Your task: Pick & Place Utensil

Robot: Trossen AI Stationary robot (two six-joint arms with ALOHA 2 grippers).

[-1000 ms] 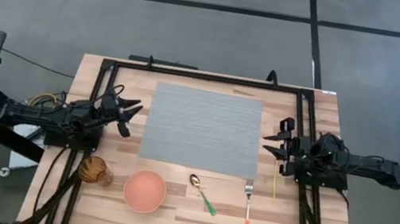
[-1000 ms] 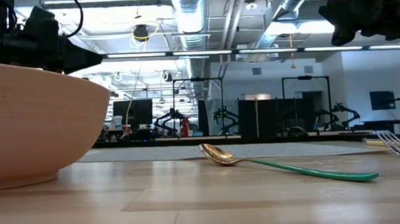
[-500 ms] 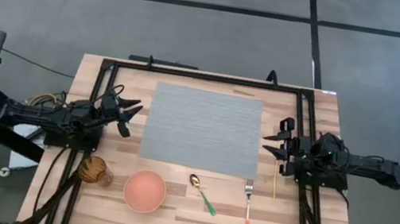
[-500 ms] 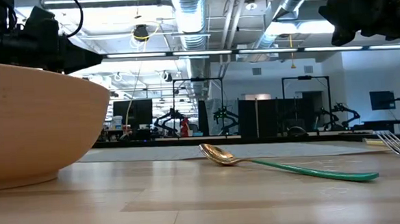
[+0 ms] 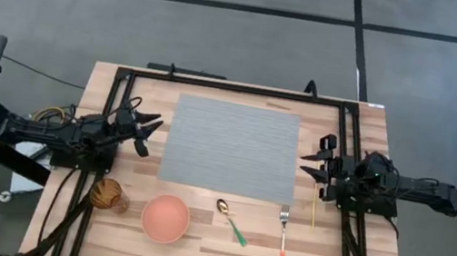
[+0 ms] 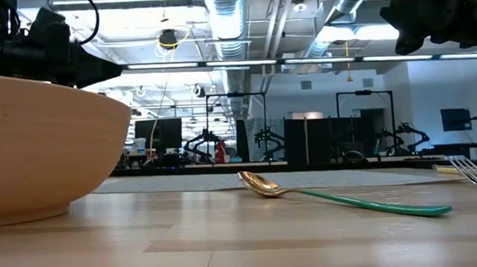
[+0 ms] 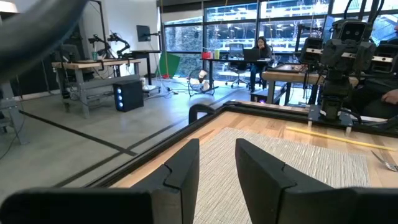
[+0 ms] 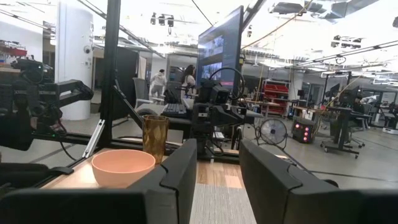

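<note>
A gold spoon with a green handle point(image 5: 230, 220) lies flat on the wood near the table's near edge, also plain in the low view point(image 6: 340, 197). A silver fork with a red handle point(image 5: 283, 238) lies to its right. A grey placemat point(image 5: 232, 147) covers the table's middle. My left gripper point(image 5: 147, 132) hovers open at the mat's left edge and my right gripper point(image 5: 313, 163) hovers open at its right edge. Neither touches anything. In the wrist views the fingers stand apart point(image 7: 216, 177) point(image 8: 217, 174).
A pink bowl point(image 5: 165, 218) and an amber glass point(image 5: 109, 194) stand left of the spoon. A yellow stick point(image 5: 315, 210) lies beside the right arm. A black frame point(image 5: 244, 87) borders the table. People sit in the room beyond.
</note>
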